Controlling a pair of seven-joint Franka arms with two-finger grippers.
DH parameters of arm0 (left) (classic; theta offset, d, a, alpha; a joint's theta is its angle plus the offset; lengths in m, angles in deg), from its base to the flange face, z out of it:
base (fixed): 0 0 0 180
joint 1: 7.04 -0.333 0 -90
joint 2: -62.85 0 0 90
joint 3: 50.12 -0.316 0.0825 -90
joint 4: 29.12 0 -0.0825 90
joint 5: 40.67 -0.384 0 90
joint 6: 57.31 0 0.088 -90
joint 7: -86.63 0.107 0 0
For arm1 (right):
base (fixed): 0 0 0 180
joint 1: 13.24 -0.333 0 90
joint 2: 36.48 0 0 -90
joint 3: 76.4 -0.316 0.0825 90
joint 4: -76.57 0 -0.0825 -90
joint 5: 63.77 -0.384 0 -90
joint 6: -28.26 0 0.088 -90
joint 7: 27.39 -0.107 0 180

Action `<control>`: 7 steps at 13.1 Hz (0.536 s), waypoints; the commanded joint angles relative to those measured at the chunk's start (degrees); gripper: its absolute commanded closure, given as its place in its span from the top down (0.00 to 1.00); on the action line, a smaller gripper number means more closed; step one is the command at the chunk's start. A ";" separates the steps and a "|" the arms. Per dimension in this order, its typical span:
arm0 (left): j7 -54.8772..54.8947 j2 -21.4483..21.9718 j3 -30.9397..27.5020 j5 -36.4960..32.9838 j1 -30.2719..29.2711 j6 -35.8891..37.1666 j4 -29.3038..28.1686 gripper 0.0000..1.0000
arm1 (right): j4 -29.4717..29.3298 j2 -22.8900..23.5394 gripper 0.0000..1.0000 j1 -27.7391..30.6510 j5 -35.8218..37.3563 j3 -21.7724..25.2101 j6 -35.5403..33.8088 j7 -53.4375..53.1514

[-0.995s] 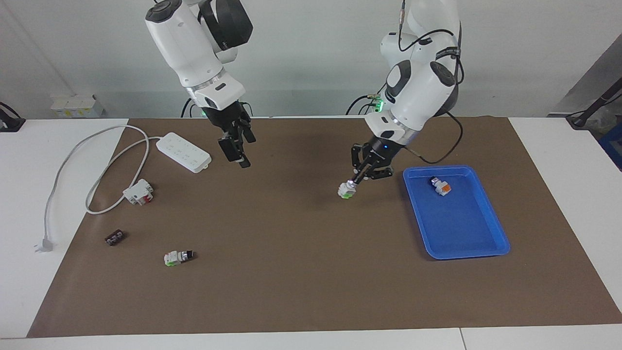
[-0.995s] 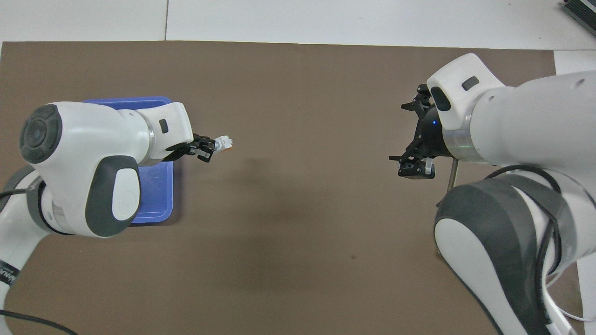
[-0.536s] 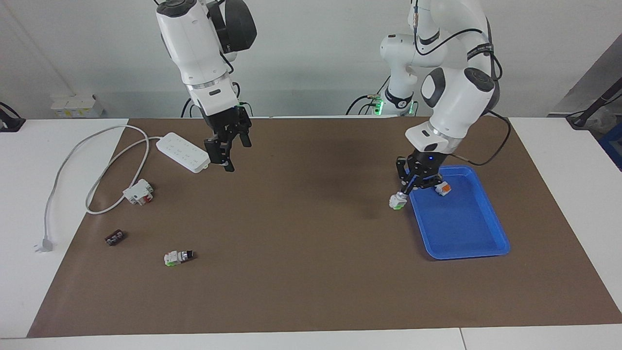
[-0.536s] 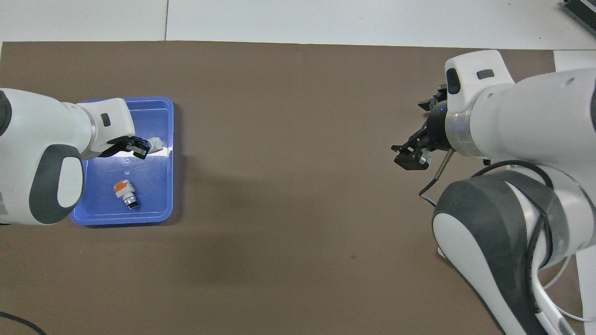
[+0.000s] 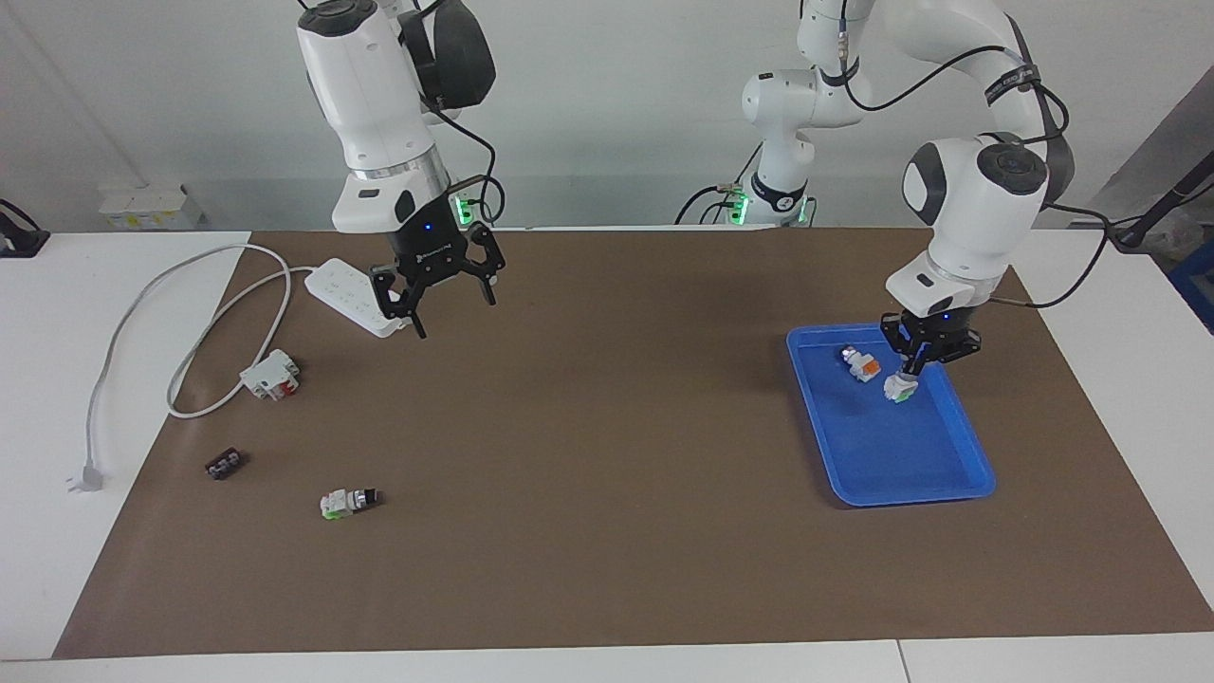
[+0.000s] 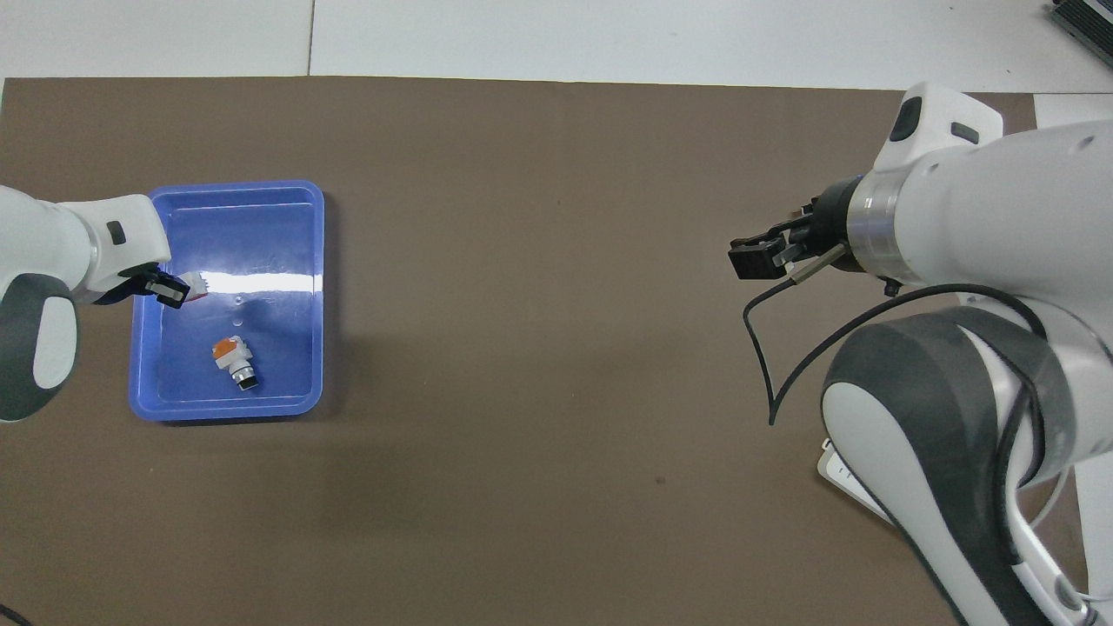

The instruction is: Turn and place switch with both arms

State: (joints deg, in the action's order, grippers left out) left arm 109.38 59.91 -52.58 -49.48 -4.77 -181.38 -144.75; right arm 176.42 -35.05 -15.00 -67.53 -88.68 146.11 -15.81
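Note:
The switch (image 5: 897, 388), white-grey with a green tab, hangs in my left gripper (image 5: 909, 374), which is shut on its knob end. It is low over the blue tray (image 5: 948, 493), beside the orange-tabbed switch (image 5: 861, 364) that lies in the tray. In the overhead view the left gripper (image 6: 169, 291) and the switch (image 6: 196, 285) are over the tray (image 6: 317, 261), above the edge toward the left arm's end. My right gripper (image 5: 448, 305) is open and empty, up in the air beside the white power strip (image 5: 358, 296); it also shows in the overhead view (image 6: 756, 258).
A second green-tabbed switch (image 5: 347, 501) lies on the brown mat toward the right arm's end. A white-and-red block (image 5: 271, 373), a small black part (image 5: 224, 464) and the power strip's cable (image 5: 190, 313) lie there too.
My left gripper carried the switch from over the mat's middle, past the tray's edge, to over the tray. My right gripper turned at the wrist and shifted toward the power strip.

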 commanded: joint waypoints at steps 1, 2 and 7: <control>-0.87 2.93 0.70 -2.35 -1.91 0.33 -3.46 0.00 | -0.44 -0.29 1.00 2.72 0.86 -0.21 -1.13 -5.15; -0.87 2.94 0.70 -2.27 -1.91 0.85 -3.21 0.06 | -0.44 -0.81 1.00 2.81 0.95 0.67 -3.22 -6.64; -4.11 1.62 1.41 -1.66 -0.51 5.05 3.98 0.87 | -1.41 -2.22 1.00 2.02 5.59 4.63 -10.61 -19.04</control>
State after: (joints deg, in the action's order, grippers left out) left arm 107.89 61.42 -51.68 -50.36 -5.98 -180.26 -144.53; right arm 175.53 -36.27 -12.77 -64.63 -84.85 138.25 -30.43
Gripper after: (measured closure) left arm 0.493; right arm 0.000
